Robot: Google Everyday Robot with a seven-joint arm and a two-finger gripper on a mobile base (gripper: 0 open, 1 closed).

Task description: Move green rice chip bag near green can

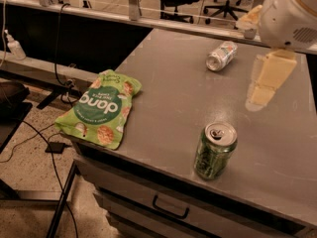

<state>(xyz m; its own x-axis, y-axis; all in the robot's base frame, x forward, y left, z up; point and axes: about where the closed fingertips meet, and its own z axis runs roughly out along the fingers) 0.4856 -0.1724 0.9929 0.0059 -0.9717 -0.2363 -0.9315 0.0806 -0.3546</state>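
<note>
The green rice chip bag (101, 109) lies flat at the table's front left corner, its lower edge hanging slightly over the table edge. The green can (215, 150) stands upright near the table's front edge, right of the bag and well apart from it. My gripper (256, 101) hangs from the white arm (290, 11) at the right, above the table, behind and to the right of the green can. It holds nothing that I can see.
A pale silver-white can (221, 56) lies on its side toward the back of the grey table (168, 93). A drawer with a handle (170, 207) sits under the front edge. Cables run over the floor at left, and office chairs stand behind.
</note>
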